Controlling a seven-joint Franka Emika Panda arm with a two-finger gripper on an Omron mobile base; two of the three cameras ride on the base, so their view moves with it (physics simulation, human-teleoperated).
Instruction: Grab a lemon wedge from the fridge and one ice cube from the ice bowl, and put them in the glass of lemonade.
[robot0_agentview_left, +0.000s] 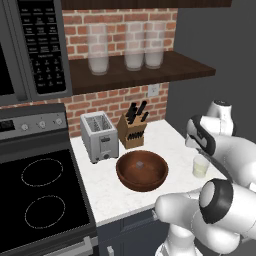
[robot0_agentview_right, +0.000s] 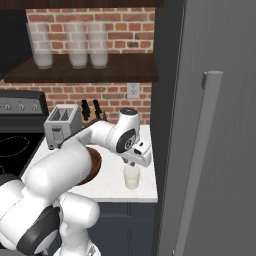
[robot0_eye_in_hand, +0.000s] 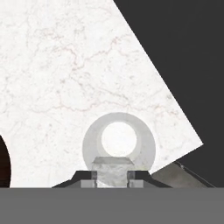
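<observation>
We worked at a white marble counter (robot0_agentview_left: 105, 192) under a brick wall, the fridge (robot0_agentview_right: 215, 150) shut alongside. The gripper (robot0_eye_in_hand: 112, 175) hung directly over the glass (robot0_eye_in_hand: 119, 146), its fingers (robot0_eye_in_hand: 89, 180) pinching the ice cube (robot0_eye_in_hand: 112, 168). Letting go off-centre could have bounced the cube off the rim onto the counter. A second cube (robot0_agentview_left: 140, 163) lay in the bowl (robot0_agentview_left: 142, 171).

My left base view looks down from behind-left over the counter (robot0_agentview_left: 100, 192); the right base view, behind-right, shares it. My hand view stares close, straight down into the glass of lemonade (robot0_eye_in_hand: 119, 144).
</observation>
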